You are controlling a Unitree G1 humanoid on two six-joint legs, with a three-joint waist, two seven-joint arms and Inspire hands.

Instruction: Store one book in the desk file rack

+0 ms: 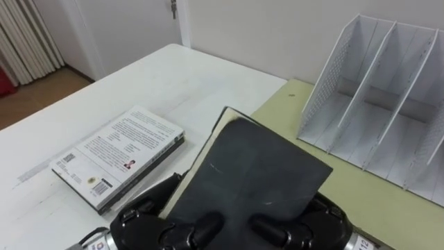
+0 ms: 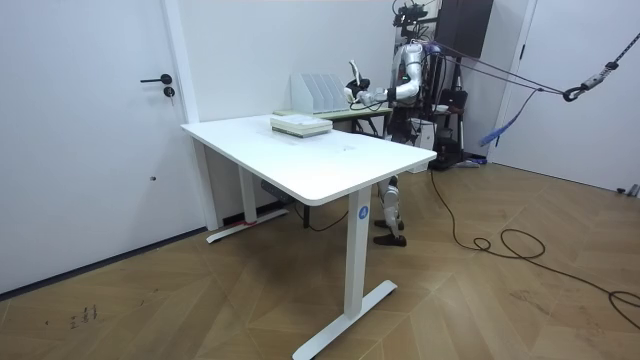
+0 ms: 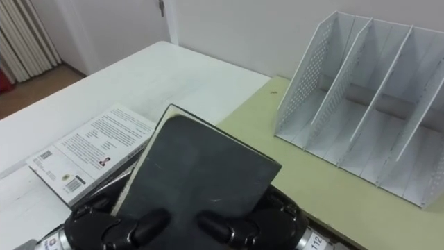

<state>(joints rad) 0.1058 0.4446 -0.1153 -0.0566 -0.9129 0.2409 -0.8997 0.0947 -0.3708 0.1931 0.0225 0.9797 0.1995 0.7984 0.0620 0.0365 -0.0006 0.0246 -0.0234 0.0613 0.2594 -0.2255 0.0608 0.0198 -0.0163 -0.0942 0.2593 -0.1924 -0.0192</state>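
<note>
At the left, a white table (image 1: 173, 76) is seen, and a stack of books (image 1: 118, 156) lies flat on it, a light printed cover turned upward. Just right of the stack, at the lower edge of the eye views, the left hand (image 1: 142, 222) is found; its fingers are curled over the near edge of a black book (image 1: 250, 173), so that they rest on the cover. The black book is held up off the table between both hands, tilted, with its dark cover facing the camera and pale page edges shown along its left side. It partly hides the seam between the two tables. Its near right corner is in the still closing right hand (image 1: 322, 219), whose fingers are likewise bent over the edge onto the cover. Further right, a green table (image 1: 361, 201) is set against the white one, and on it a white file rack (image 1: 374, 97) stands with perforated side walls and slanted dividers, apart from the held book. In the room view, the robot is seen standing at the far end of the white table, beside the rack.
</note>
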